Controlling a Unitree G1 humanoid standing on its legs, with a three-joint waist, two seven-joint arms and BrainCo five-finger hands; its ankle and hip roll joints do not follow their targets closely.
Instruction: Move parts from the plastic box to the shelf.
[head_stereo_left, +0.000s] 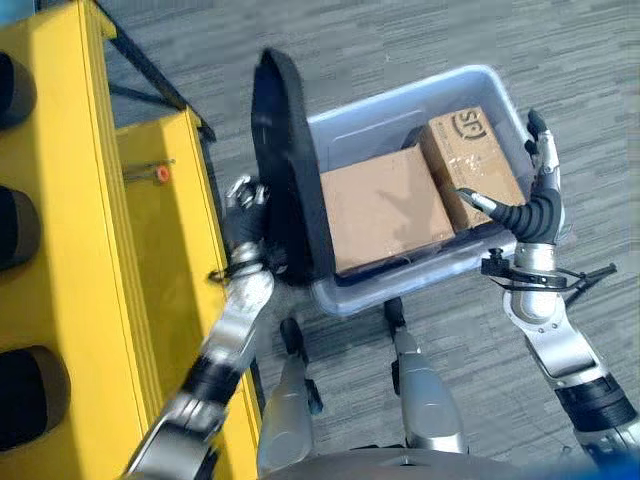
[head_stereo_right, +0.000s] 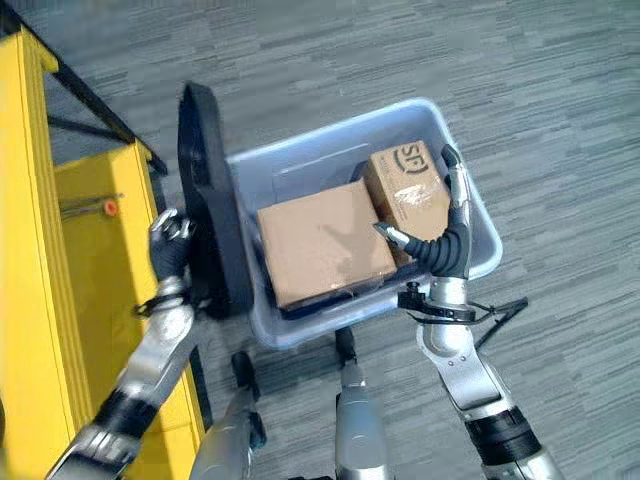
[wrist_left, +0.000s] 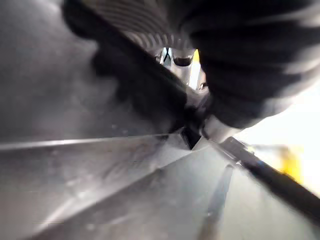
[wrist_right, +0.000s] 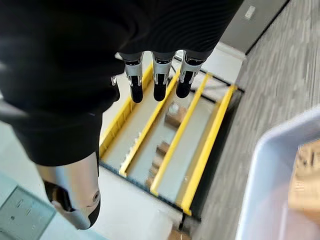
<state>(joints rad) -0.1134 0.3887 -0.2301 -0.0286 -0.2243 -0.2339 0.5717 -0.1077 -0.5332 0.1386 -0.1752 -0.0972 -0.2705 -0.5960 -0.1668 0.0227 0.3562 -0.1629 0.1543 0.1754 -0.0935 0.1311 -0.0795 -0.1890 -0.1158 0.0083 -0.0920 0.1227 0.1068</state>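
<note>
Fingers of right hand (head_stereo_right: 440, 245) straight, empty, above plastic box (head_stereo_right: 480, 225) right rim; left hand (head_stereo_left: 245, 215) clutching black part (head_stereo_left: 290, 170). Next: carry to yellow shelf (head_stereo_left: 150, 260).

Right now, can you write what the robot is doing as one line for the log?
left hand: on black part | right hand: open above box | two cartons in box | shelf: left

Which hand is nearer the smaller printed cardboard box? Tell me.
Right. The right hand hovers open at the smaller box's outer side; the left hand grips the black part beyond the bin.
</note>
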